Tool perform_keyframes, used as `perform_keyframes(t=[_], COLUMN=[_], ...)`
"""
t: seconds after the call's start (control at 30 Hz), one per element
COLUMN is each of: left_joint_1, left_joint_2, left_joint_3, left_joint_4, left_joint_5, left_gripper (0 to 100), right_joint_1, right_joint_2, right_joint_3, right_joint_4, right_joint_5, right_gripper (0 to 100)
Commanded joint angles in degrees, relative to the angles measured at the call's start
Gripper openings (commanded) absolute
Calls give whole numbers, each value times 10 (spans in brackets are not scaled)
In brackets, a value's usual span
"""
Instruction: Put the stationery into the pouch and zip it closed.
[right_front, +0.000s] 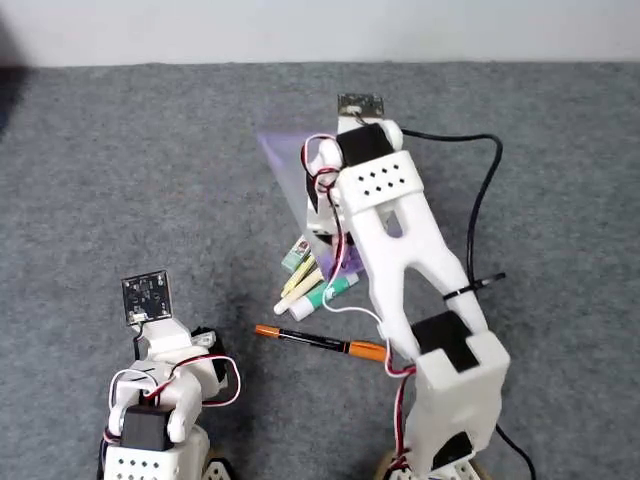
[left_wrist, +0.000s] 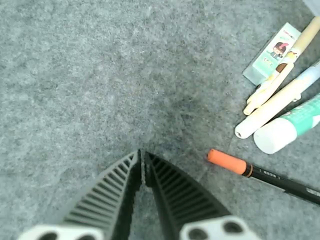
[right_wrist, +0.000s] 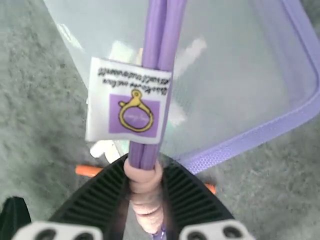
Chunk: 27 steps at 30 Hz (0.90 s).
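Saw the pouch (right_front: 285, 160), translucent with purple trim, at the upper centre of the high view, on the grey felt mat (right_front: 120, 180). Found it gripped by its purple strap (right_wrist: 155, 50) between the fingers of the right gripper (right_wrist: 143, 172), set narrowly around the doubled cord and a pinkish knot. Noted a white and purple label (right_wrist: 127, 107) wrapped on that strap just past the fingertips.

Found the loose stationery at the centre of the high view, just below the pouch and partly under the white right arm (right_front: 400, 250): a small eraser (right_front: 296, 255), cream pens (right_front: 300, 278) and a white and teal marker (right_front: 325, 293), all touching or close beside one another. Could not tell whether any reached inside the pouch. Spotted an orange-capped black pen (right_front: 320, 342) lying apart, lower in the frame.

Found the left gripper (left_wrist: 141, 160) over bare mat, fingers pressed together on nothing, with the orange cap (left_wrist: 227, 161) near.
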Motion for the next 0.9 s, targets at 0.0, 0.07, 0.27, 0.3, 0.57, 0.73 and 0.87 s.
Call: perform_keyframes(t=[0.0,0.07,0.27,0.3,0.57,0.73,0.87], left_joint_1=[-3,-3,-3,-3,1,1,2], left_joint_2=[-6,-6,-6,-6,-6,-6,-6], left_joint_3=[-7,-7,-7,-7,-7,-7,-7], left_joint_4=[3,3,3,3,3,3,3], left_joint_5=[5,5,5,5,5,5,5], left_gripper=[13,13,13,13,13,13,13], right_joint_1=[-4,-2,-6,-6,-7,-7,-7], right_joint_2=[-62,-80,-133,-139,-151,-151,-151], right_joint_3=[14,24,47,47,47,47,47], right_joint_4=[22,23,22,22,21,20,20], right_joint_5=[-6,-5,15,15,12,11,12], right_gripper=[8,8,8,8,8,8,8])
